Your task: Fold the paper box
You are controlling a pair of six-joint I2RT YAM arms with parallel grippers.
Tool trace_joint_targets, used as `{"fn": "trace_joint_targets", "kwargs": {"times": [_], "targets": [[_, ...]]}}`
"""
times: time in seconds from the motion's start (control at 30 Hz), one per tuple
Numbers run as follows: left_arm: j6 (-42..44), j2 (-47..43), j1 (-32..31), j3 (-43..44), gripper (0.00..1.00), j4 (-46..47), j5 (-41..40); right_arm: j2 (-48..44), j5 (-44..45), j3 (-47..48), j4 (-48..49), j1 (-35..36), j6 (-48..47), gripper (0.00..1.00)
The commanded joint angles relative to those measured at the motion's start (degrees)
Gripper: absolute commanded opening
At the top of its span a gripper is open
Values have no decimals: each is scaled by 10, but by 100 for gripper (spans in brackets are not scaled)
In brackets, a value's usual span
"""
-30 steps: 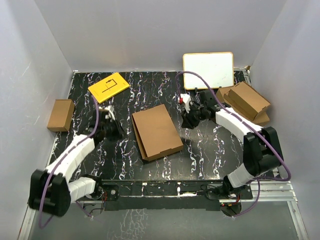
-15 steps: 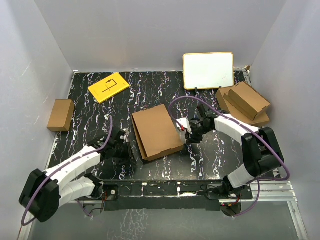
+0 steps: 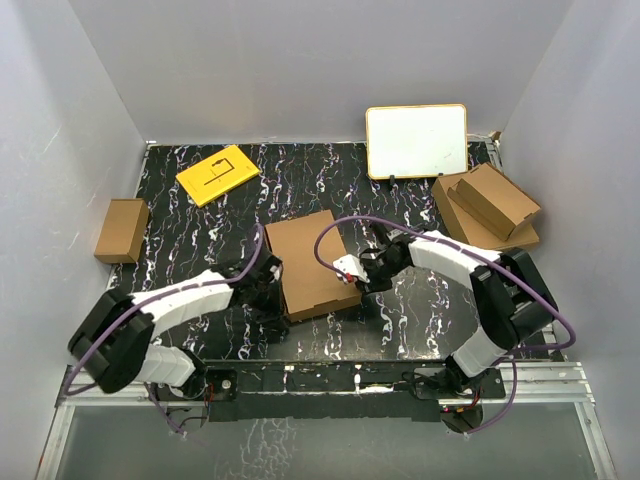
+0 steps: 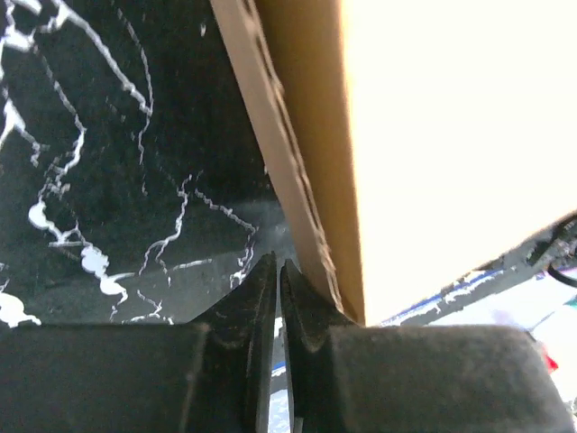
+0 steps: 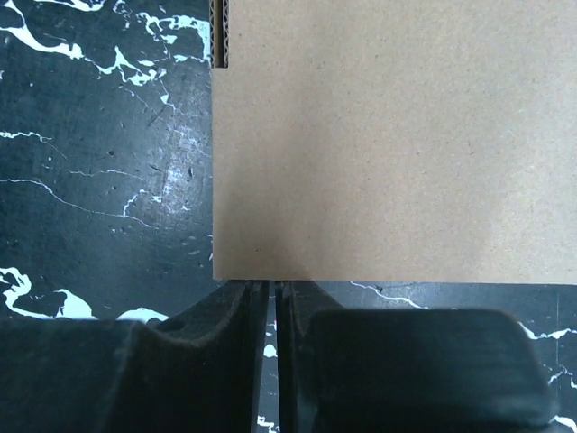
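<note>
A plain brown corrugated cardboard mailer, the paper box, lies flat and closed near the middle of a black table veined with white. It is turned slightly askew, with one arm at each long side.

The left gripper sits at the box's left edge near its near corner. Its two dark fingers are pressed together with only a sliver between them, and they pinch nothing. The cardboard's layered edge runs just beside the right finger. The right gripper meets the opposite edge, its fingers likewise pressed together and empty. The tips sit just short of the cardboard's straight edge, and whether they touch it cannot be told.

The likely risk is that closed fingertips nudging a light, loose box from two sides would slide or spin it across the smooth table rather than lift a flap. Uneven pressure could also buckle the top panel, or a tip could ride over the edge instead of under it.

Counted, there is:
- one paper box
- one much smaller brown cardboard box at the table's left edge
- one flat yellow card with black lines
- one white board with a yellow frame leaning at the back
- one pile of brown cardboard pieces at the right, at least two, exact number unclear
</note>
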Motion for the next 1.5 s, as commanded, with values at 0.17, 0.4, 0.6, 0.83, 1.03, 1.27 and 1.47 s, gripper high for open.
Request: {"fn": "trace_joint_targets", "kwargs": {"times": [0.17, 0.4, 0.6, 0.83, 1.03, 1.27, 1.47], "targets": [[36, 77, -35, 109, 8, 19, -33, -34, -7, -8, 70, 31, 50, 17], [2, -47, -33, 32, 16, -48, -71, -40, 0, -14, 70, -6, 68, 23], [-30, -104, -15, -14, 8, -61, -118, -39, 9, -17, 79, -18, 80, 23], [-33, -45, -10, -1, 0, -35, -139, -33, 13, -22, 85, -17, 85, 14], [-60, 14, -13, 52, 0, 62, -104, -35, -2, -39, 109, 24, 122, 9], [-56, 87, -33, 119, 0, 63, -111, -31, 9, -33, 127, 44, 166, 8], [-47, 10, -23, 66, 0, -7, -160, -41, 22, -26, 119, 10, 162, 18]]}}
